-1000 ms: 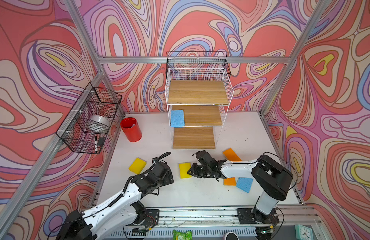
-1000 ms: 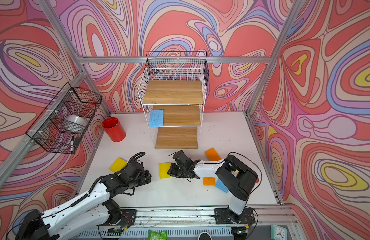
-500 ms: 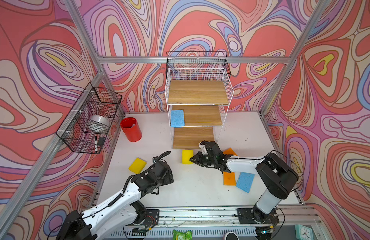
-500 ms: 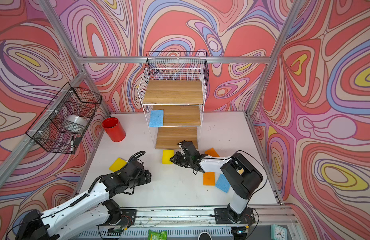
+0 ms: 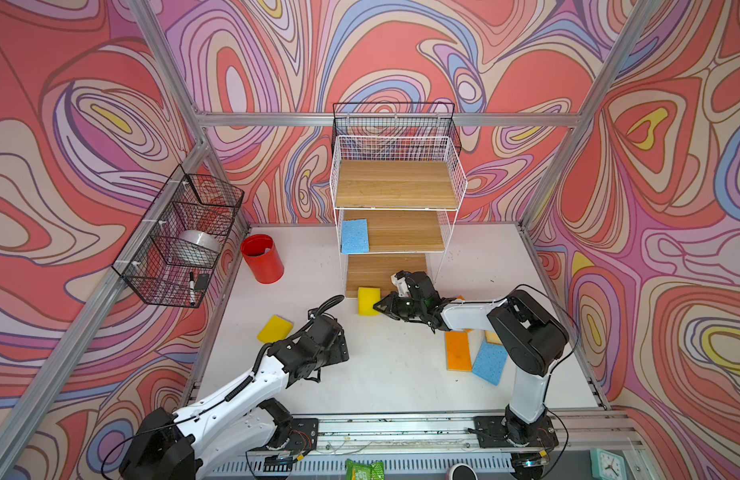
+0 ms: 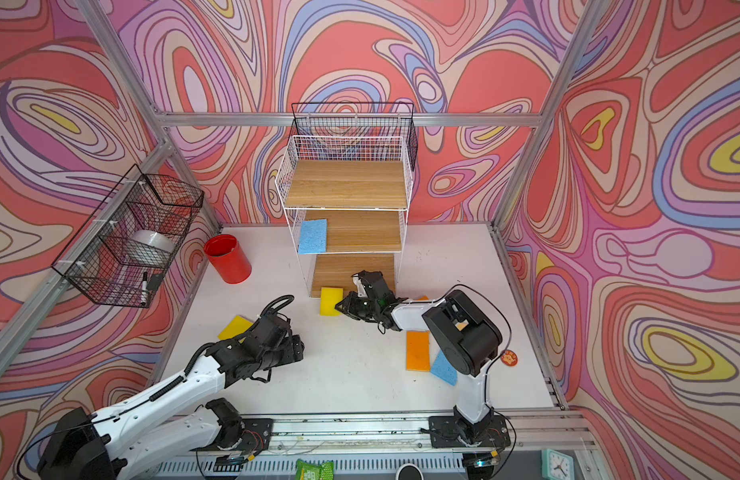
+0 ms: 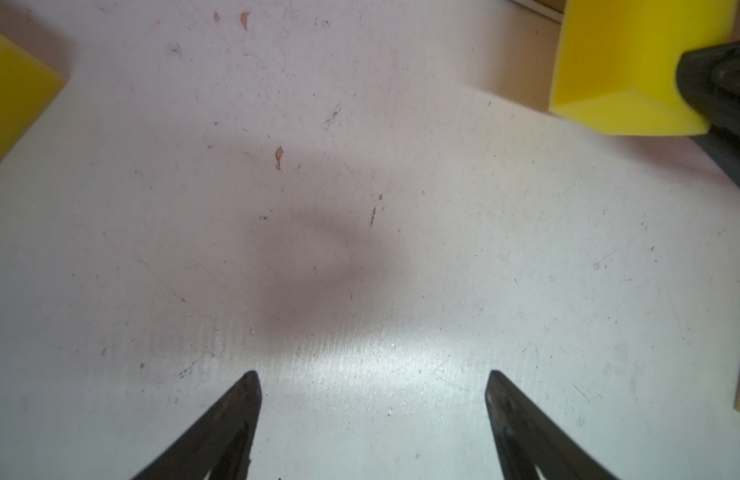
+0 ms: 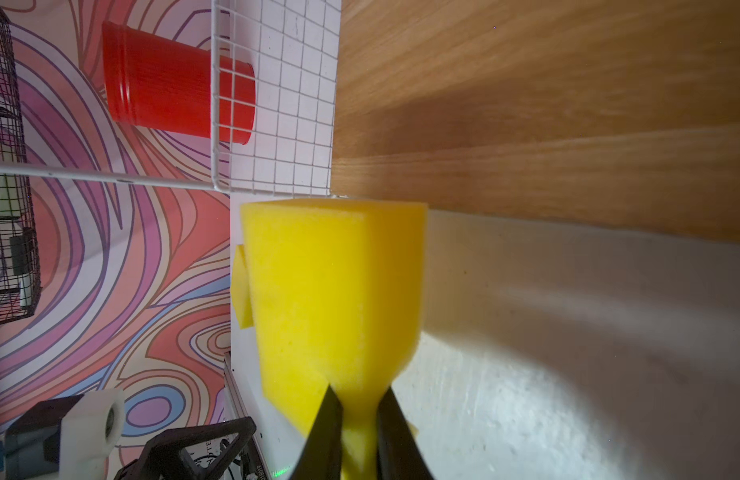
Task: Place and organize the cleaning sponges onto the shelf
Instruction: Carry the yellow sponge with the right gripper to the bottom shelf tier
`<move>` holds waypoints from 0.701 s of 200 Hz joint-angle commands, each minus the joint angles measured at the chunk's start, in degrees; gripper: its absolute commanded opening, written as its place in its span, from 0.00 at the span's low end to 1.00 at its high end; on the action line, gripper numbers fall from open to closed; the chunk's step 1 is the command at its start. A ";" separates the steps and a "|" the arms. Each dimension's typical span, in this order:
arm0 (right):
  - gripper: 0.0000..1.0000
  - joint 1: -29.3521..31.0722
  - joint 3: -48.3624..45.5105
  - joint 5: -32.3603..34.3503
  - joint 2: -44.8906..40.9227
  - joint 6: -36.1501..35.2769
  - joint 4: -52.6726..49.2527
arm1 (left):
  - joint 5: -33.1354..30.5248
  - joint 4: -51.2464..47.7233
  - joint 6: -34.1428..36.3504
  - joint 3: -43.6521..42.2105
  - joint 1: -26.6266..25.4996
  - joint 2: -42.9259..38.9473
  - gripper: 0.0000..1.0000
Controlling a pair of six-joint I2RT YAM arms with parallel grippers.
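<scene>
Currently right hand (image 8: 358, 388) is pinched tight on one end of a yellow sponge (image 8: 331, 291), far end at the front edge of the shelf (image 5: 385, 270) bottom board. Meanwhile left hand (image 7: 371, 374) is wide, holding nothing, over bare bench (image 7: 360, 166). One blue sponge (image 5: 354, 236) lies on the middle board.

Right arm (image 5: 468, 316) lies low, reaching in toward the middle, wrist rolled on its side. Right hand (image 5: 377, 306) pinches a sponge (image 5: 368, 300) by one edge, jaws nearly together. Left arm (image 5: 252, 380) runs forward and low, left hand (image 7: 372, 376) just over the tabletop (image 7: 360, 166), jaws spread wide.
</scene>
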 commanded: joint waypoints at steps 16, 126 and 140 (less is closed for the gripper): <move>0.14 -0.82 3.87 -0.33 2.76 -0.39 0.91 | 1.81 -0.39 1.38 0.81 2.61 -0.93 0.86; 0.15 -1.55 16.10 1.65 9.70 0.51 -7.97 | 1.85 -3.42 3.33 1.33 4.62 -3.89 0.86; 0.15 -1.54 16.77 1.99 10.23 0.88 -8.34 | 1.81 -3.67 3.60 1.42 4.83 -3.86 0.86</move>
